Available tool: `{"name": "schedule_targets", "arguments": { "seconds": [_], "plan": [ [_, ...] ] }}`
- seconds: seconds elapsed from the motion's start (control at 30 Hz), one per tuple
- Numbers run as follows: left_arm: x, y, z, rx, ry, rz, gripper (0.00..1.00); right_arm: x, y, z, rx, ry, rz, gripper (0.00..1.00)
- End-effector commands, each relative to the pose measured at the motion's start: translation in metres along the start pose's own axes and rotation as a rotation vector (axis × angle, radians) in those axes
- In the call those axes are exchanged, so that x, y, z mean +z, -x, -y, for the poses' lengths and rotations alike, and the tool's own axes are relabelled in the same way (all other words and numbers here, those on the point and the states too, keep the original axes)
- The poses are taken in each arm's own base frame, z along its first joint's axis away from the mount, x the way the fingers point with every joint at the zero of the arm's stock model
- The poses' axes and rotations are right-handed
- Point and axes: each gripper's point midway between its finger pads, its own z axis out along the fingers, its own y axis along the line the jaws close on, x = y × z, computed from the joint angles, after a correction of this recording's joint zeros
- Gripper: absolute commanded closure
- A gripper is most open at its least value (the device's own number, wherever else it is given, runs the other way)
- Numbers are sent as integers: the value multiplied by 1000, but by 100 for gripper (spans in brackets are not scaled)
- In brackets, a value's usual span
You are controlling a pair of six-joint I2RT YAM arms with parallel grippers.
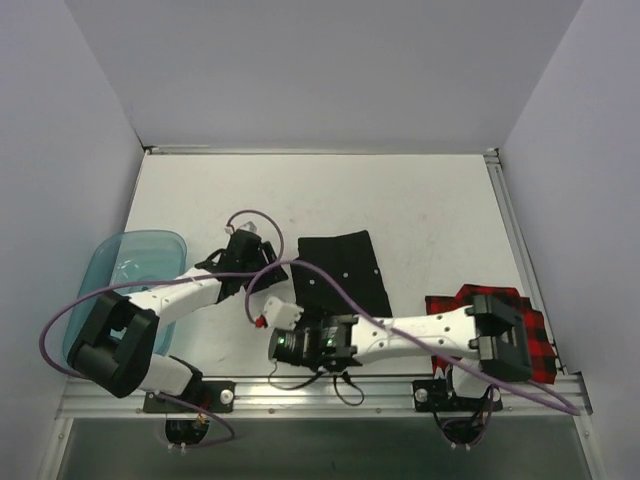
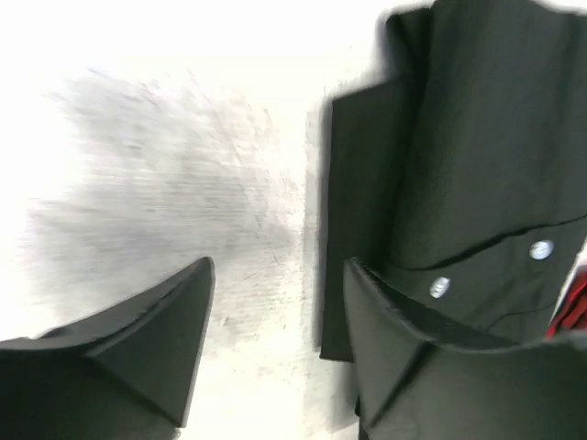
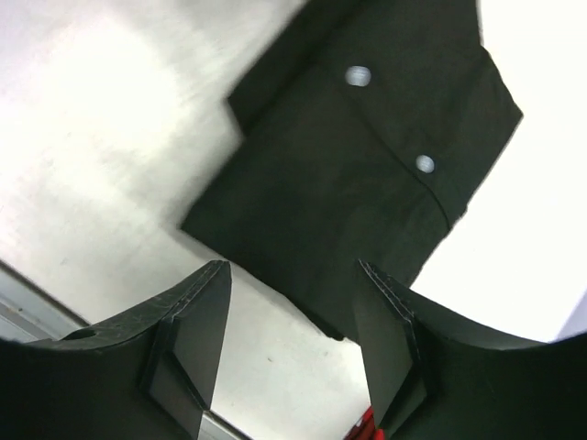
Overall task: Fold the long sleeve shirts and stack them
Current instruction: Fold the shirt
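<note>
The black long sleeve shirt [image 1: 340,268] lies folded flat mid-table, its white buttons showing in both wrist views. The red-and-black check shirt [image 1: 532,338] lies at the near right corner, partly under the right arm. My left gripper [image 1: 272,272] hangs at the black shirt's left edge. It is open [image 2: 280,275], its right finger over the edge of the black shirt [image 2: 477,165], nothing held. My right gripper [image 1: 292,302] is at the shirt's near left corner, open [image 3: 293,275] and empty. A corner of the black shirt [image 3: 367,165] lies below its gap.
A translucent teal tub [image 1: 130,262] stands at the left edge, beside the left arm. The metal rail [image 1: 330,385] runs along the near edge of the table. Grey walls close in the far side and both sides.
</note>
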Motion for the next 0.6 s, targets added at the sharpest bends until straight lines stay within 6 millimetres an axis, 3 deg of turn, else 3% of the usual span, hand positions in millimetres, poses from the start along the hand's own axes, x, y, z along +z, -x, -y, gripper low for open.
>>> {"name": "schedule_targets", "arguments": {
  "seconds": [0.0, 0.03, 0.1, 0.17, 0.2, 0.27, 0.3, 0.33, 0.37, 0.43, 0.57],
  "plan": [
    [-31, 42, 8, 27, 14, 118, 28, -9, -14, 30, 179, 40, -19, 45],
    [-36, 47, 9, 28, 18, 133, 24, -14, -15, 42, 238, 46, 0, 45],
    [-51, 53, 15, 44, 7, 151, 21, -7, -32, 56, 353, 48, -28, 46],
    [-64, 51, 20, 49, -16, 150, 20, -15, -34, 61, 487, 131, 6, 48],
    [-69, 49, 23, 50, -31, 150, 20, -5, -51, 69, 557, 130, -28, 49],
    [-75, 35, 31, 66, -65, 125, 20, -13, -45, 75, 738, 226, 35, 50],
    [-83, 31, 37, 65, -96, 129, 22, -9, -56, 73, 800, 246, 22, 51],
    [-84, 17, 43, 83, -117, 106, 25, -10, -56, 88, 921, 258, 56, 51],
    [-87, 10, 51, 92, -149, 97, 28, -12, -48, 84, 984, 340, 88, 51],
    [-91, -4, 66, 89, -204, 74, 39, -12, -51, 80, 1069, 421, 104, 52],
    [-96, -54, 116, 154, -359, -8, 55, -7, -43, 80, 1253, 579, 129, 53]
  ]
}}
